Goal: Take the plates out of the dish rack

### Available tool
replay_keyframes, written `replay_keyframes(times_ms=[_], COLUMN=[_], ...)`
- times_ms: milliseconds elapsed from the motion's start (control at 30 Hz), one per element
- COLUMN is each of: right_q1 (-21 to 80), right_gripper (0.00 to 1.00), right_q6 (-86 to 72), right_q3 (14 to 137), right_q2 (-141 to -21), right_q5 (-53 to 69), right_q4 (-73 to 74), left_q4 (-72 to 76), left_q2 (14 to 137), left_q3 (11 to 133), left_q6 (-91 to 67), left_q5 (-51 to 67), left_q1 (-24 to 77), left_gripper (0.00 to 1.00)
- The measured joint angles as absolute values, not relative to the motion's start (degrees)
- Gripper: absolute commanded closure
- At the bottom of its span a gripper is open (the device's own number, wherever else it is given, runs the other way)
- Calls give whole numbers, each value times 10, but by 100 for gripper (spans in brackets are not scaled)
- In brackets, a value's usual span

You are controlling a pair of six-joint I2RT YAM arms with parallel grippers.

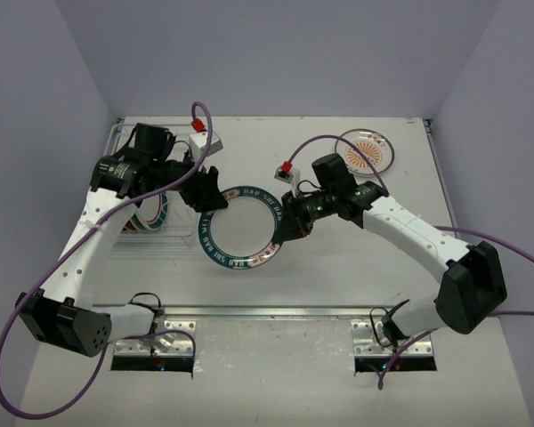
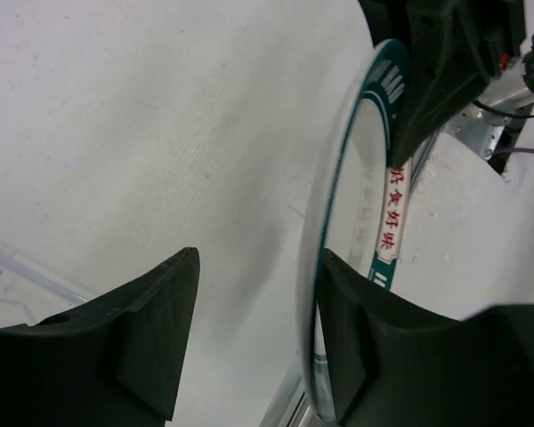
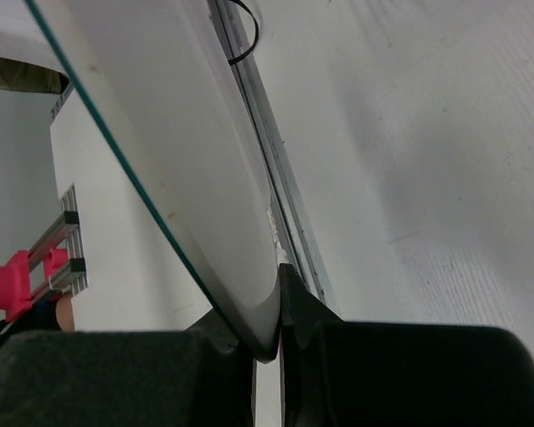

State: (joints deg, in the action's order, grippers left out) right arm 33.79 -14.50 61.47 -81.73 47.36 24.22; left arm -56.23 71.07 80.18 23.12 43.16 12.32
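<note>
Nearest, at the middle of the table [image 1: 338, 276], the green-rimmed plate [image 1: 240, 227] is held between the two arms; whether it rests on the surface I cannot tell. The right gripper [image 3: 271, 334] is clamped on its right rim, fingers pressed on both faces. The left gripper [image 1: 206, 200] stands spread at the left rim, the plate's edge lying against one finger [image 2: 365, 347]. Further left, the dish rack [image 1: 160, 240] holds a red-and-teal plate [image 1: 157, 212] on edge. Farthest back right, the orange sunburst plate [image 1: 367, 151] lies flat.
</note>
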Motion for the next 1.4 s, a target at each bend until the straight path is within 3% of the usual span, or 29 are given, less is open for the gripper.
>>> replay_keyframes(times_ms=[67,167,333,533,800,1400], right_q1=[338,330,252,69,-86,-179], right_gripper=[100,100,100,100,100,98], right_q6=[-145,-147,-169,-239,-378,-525], right_q3=[615,615,614,601,653,879], right_q2=[-817,-815,-809,-823,-972,-1252], right_q5=[479,481,485,468,415,408], right_q4=[247,252,250,208,172,152], left_q4=[-546,-526,-494,-453,-413,-386], left_q2=[711,711,711,709,681,636], left_q3=[795,790,790,791,791,724], left_q6=[215,191,157,109,55,39], left_q5=[410,374,306,241,219,217], left_q1=[123,123,118,53,34,34], left_gripper=[9,0,0,0,0,0])
